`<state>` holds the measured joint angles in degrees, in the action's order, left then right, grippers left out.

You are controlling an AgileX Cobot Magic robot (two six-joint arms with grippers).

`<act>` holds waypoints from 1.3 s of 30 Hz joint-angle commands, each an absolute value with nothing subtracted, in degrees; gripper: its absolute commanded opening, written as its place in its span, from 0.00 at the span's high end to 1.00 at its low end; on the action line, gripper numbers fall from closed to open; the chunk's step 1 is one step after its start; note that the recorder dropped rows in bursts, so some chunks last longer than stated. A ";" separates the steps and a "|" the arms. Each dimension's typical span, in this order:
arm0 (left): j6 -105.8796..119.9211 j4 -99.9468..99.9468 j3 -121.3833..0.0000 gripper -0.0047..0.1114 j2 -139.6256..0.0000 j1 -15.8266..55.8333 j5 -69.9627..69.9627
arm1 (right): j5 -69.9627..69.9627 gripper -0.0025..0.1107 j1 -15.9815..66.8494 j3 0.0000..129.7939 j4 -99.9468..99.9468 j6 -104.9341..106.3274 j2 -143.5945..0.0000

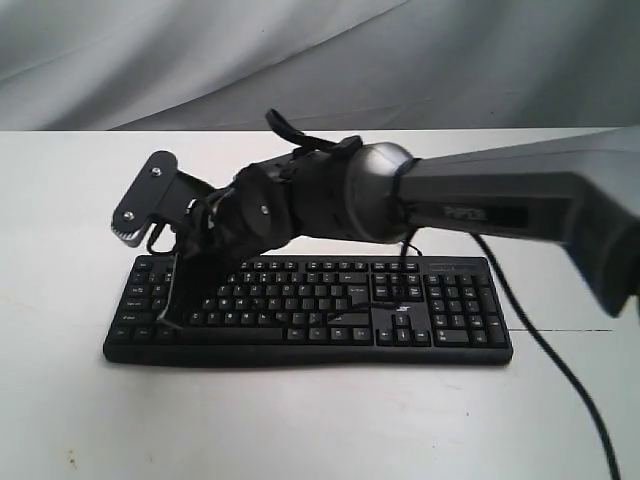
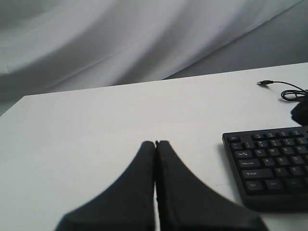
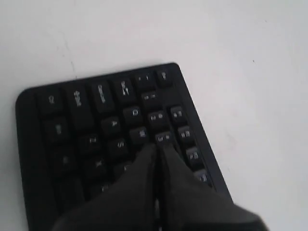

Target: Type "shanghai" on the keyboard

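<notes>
Position: keyboard (image 1: 310,310) flat on white table (image 1: 80,420), centre | Tools: right gripper (image 3: 158,148) pressed together, tip over letter keys near one end; left gripper (image 2: 155,143) likewise, beside keyboard | Handling: likely rigid, light, slidable; no grasp needed; press keycaps squarely downward

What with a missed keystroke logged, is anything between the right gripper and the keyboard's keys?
Nothing visible does. The right gripper, shut, has its tips directly over the keyboard's letter keys, with no object between them. Whether the tips touch a key cannot be told.
</notes>
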<state>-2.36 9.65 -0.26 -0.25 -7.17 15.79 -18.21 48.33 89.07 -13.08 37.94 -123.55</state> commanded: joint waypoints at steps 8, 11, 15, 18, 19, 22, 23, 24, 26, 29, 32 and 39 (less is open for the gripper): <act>-2.62 9.55 0.00 0.96 0.00 -6.75 15.22 | -10.82 0.98 46.06 69.13 -14.09 37.74 -112.87; -2.62 9.55 0.00 0.96 0.00 -6.75 15.22 | -9.42 0.98 46.17 68.22 -14.78 37.74 -113.53; -2.62 9.55 0.00 0.96 0.00 -6.75 15.22 | -7.40 0.98 46.67 67.98 -15.38 37.74 -114.77; -2.62 9.55 0.00 0.96 0.00 -6.75 15.22 | -6.38 0.98 47.42 68.22 -15.38 37.74 -115.89; -2.62 9.55 0.00 0.96 0.00 -6.75 15.22 | -6.47 0.98 47.41 68.54 -15.50 37.74 -116.40; -2.62 9.55 0.00 0.96 0.00 -6.75 15.22 | -5.99 0.98 47.41 68.83 -15.66 37.74 -117.42; -2.62 9.55 0.00 0.96 0.00 -6.75 15.22 | -5.81 0.98 47.41 68.83 -15.66 37.74 -117.54; -2.62 9.55 0.00 0.96 0.00 -6.75 15.22 | -5.68 0.98 47.41 68.83 -15.81 37.74 -117.54; -2.62 9.55 0.00 0.96 0.00 -6.75 15.22 | -5.38 0.98 47.41 68.83 -15.81 37.74 -117.54; -2.62 9.55 0.00 0.96 0.00 -6.75 15.22 | -4.91 0.98 47.41 68.83 -15.81 37.74 -117.54; -2.62 9.55 0.00 0.96 0.00 -6.75 15.22 | -4.43 0.98 47.41 68.83 -15.81 37.74 -117.54; -2.62 9.55 0.00 0.96 0.00 -6.75 15.22 | -3.65 0.98 47.41 68.83 -16.76 37.74 -119.84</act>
<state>-2.36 9.65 -0.26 -0.25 -7.17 15.79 -4.29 47.40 68.47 -15.94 37.76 -118.73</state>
